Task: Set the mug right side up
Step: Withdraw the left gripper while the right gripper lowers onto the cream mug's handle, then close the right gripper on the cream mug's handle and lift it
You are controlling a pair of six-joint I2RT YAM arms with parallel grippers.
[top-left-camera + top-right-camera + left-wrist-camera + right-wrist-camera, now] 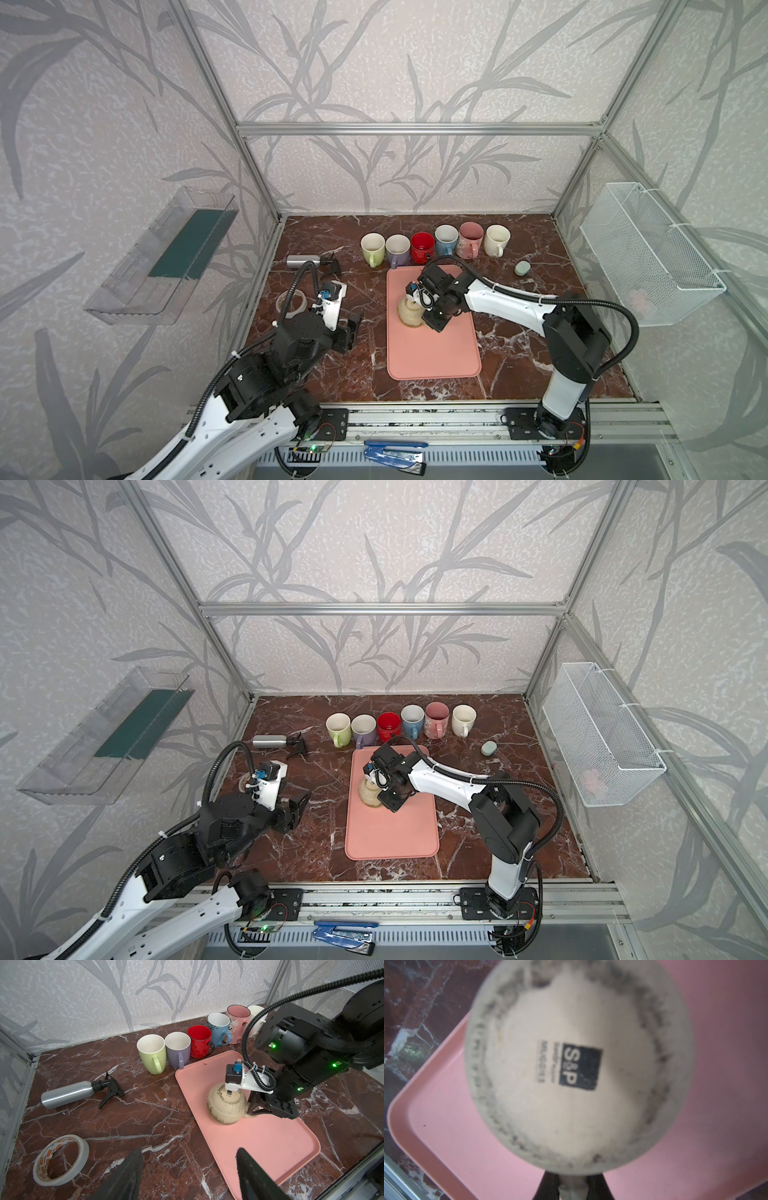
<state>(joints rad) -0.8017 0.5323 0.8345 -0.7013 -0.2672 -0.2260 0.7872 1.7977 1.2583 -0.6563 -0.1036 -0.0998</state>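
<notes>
**Fig. Mug (409, 311) mouth-down, awaiting the turn**

In both top views, the mug stands inverted on the far half of the pink tray (432, 357). Left wrist view: the left gripper (188, 1176) gapes, holding nothing, well apart from the mug. Right wrist view: the right gripper (572, 1186) is clenched on the handle (572, 1192), with the base uppermost (maker's stamp legible). The mug is glazed ceramic, so probably weighty, rigid, slick and chip-prone. The handle looks the surest purchase.

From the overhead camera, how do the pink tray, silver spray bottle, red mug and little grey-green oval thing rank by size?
In a top view:
1. pink tray, by far the largest.
2-3. silver spray bottle and red mug: too alike to rank; the bottle is longer, the mug broader.
4. grey-green oval object, smallest.
</notes>
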